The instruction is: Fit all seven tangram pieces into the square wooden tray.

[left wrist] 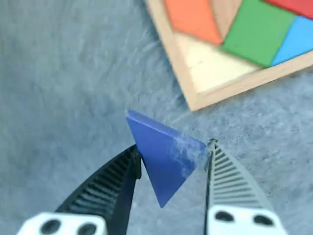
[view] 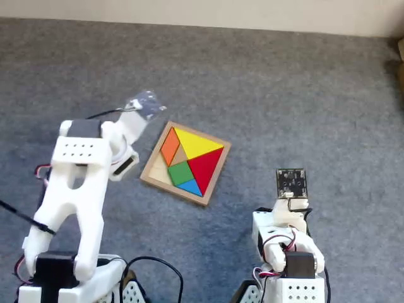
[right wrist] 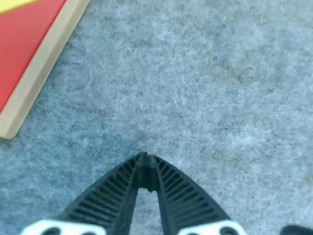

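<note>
Lower right, our right tool [right wrist: 146, 178] rests pinched shut and empty over the grey carpet [right wrist: 220, 73]. Centre frame, the left tool [left wrist: 174, 148] clamps the blue triangle [left wrist: 165, 164] by its edges, just off the tray [left wrist: 230, 88] corner. We judge the bare slot [left wrist: 210, 66] beyond awaits it.

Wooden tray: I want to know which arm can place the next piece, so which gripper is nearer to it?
Left. The left gripper, holding a blue triangle, sits just off the tray rim; the right gripper is shut over the carpet, farther from it.
</note>
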